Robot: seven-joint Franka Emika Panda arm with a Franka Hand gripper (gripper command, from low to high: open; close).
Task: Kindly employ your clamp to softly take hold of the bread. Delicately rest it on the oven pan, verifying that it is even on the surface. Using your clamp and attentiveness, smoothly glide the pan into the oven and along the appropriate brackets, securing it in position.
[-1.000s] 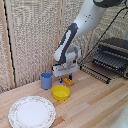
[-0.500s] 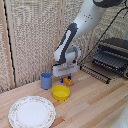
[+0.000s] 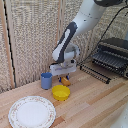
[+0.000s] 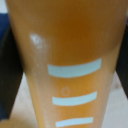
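Gripper now closed on the bread; hand (image 3: 64,75) and bread (image 3: 65,80) slightly further left

A mock kitchen set up for robot trials: a pale wooden counter (image 3: 95,107) carries a toaster oven (image 3: 113,55) at its far right edge, a floral plate (image 3: 32,111), a yellow bowl (image 3: 61,92) and a blue cup (image 3: 46,80), before woven screen panels (image 3: 35,35)

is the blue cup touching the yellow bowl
Apart. The exterior view shows bare wood between the blue cup and the yellow bowl, which sits nearer the camera.
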